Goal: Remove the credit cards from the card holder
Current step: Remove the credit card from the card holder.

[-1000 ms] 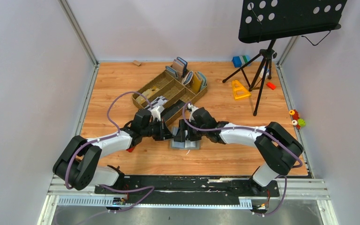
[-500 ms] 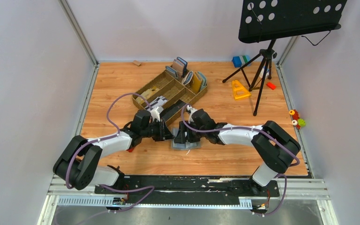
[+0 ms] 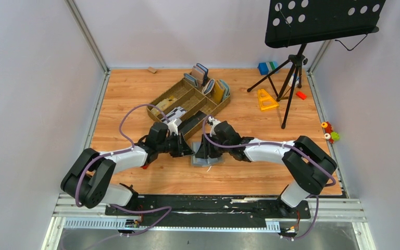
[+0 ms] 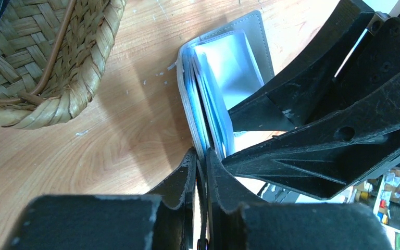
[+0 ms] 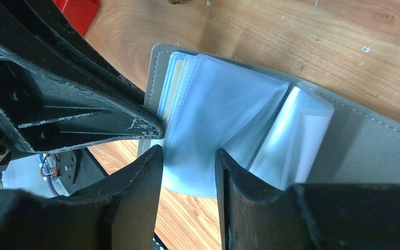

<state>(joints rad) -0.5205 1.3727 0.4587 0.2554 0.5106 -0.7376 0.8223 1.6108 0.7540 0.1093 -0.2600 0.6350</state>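
Pinching card holder (image 4: 224,67) sleeves, left gripper (image 4: 201,156) nearly closed, right gripper (image 5: 187,153) half-spread

Left arm (image 3: 125,156) and right arm (image 3: 265,148): white shells, chunky black joints, a purple cable (image 3: 133,109) looped along each. Fingers (image 4: 344,104) are scuffed matte black with little holes.

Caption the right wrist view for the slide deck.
Right gripper open astride the clear sleeves of the unfolded grey card holder; left gripper clamps one edge, on the wooden table.
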